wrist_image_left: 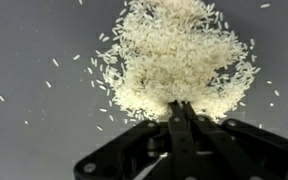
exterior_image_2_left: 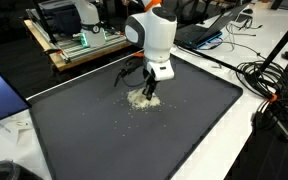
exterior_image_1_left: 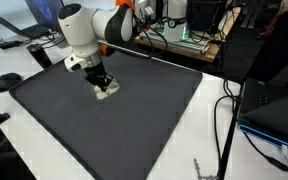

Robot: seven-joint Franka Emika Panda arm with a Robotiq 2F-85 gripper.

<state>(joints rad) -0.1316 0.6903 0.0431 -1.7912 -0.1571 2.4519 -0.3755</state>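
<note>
Closed jaws touch rice pile edge.

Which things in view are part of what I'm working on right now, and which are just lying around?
In hand:
- gripper, shut, tips at the edge of the rice pile
- stray grains
- dark mat under them

Lying about:
- cables on the white table
- laptop
- wooden rack with electronics
</note>
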